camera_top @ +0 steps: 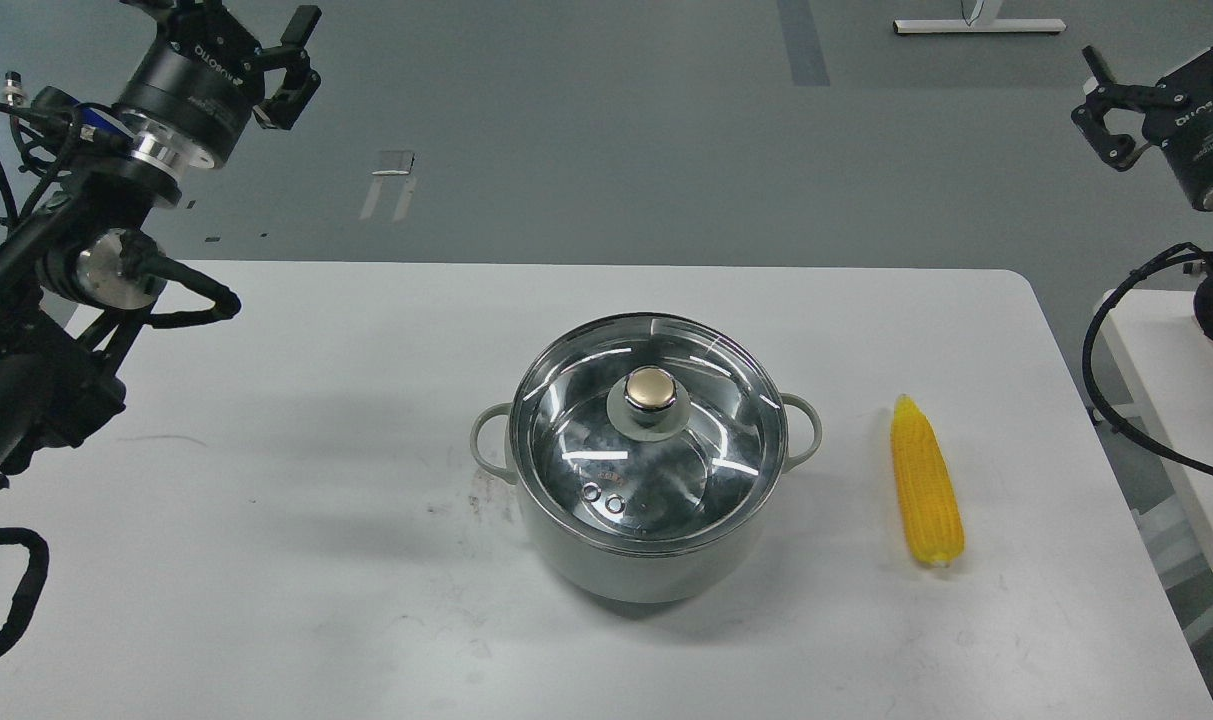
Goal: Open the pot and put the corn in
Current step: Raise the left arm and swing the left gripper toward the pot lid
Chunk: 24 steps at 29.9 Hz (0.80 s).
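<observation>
Both arms raised at the sides, left gripper point(284, 62) and right gripper point(1106, 105) fingers apart.

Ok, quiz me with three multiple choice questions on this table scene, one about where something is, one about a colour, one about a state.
1. Where does the corn lie?
A. on the robot's right of the pot
B. inside the pot
C. on the lid

2. What colour is the lid's knob?
A. red
B. gold
C. blue

3. How is the pot now?
A. uncovered
B. tipped over
C. covered by the glass lid

Answers: 1 A, the cob rests on the table apart from the pot. 2 B, the knob shines gold. 3 C, the lid sits on the rim.
</observation>
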Tool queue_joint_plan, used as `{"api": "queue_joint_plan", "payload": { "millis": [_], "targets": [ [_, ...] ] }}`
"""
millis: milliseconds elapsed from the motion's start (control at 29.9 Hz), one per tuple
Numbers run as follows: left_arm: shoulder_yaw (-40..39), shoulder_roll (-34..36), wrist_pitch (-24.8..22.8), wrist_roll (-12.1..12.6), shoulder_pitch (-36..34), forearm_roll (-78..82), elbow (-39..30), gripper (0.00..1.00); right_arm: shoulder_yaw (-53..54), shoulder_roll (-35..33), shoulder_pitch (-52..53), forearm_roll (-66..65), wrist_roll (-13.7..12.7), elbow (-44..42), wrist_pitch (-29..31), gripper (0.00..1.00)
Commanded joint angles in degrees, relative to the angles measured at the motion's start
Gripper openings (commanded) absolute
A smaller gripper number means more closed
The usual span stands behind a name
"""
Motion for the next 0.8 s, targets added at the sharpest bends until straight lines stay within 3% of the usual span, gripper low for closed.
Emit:
{"api": "queue_joint_plan", "payload": {
  "millis": [0, 368, 602, 769],
  "targets": [
    [0.26, -0.02, 0.03, 0.0, -0.01, 0.0, 0.01, 0.98, -0.02, -0.01, -0.27, 0.0, -0.02, 0.84, 0.0, 1.0],
    [0.87, 0.77, -0.59, 2.29, -0.19, 0.09, -1.04, 0.98, -0.02, -0.1, -0.27, 0.0, -0.46, 0.67, 0.0, 1.0],
    [0.87, 6.39, 1.25, 1.41, 0.87, 10.7, -14.31, 0.97, -0.11, -0.19, -0.45, 0.0, -0.55, 1.2, 0.0, 1.0],
    [0.87, 8.95, 4.33, 1.41, 0.87, 32.92, -26.17, 0.95, -0.11, 0.07, -0.54, 0.0, -0.46, 1.2, 0.0, 1.0]
  ]
}}
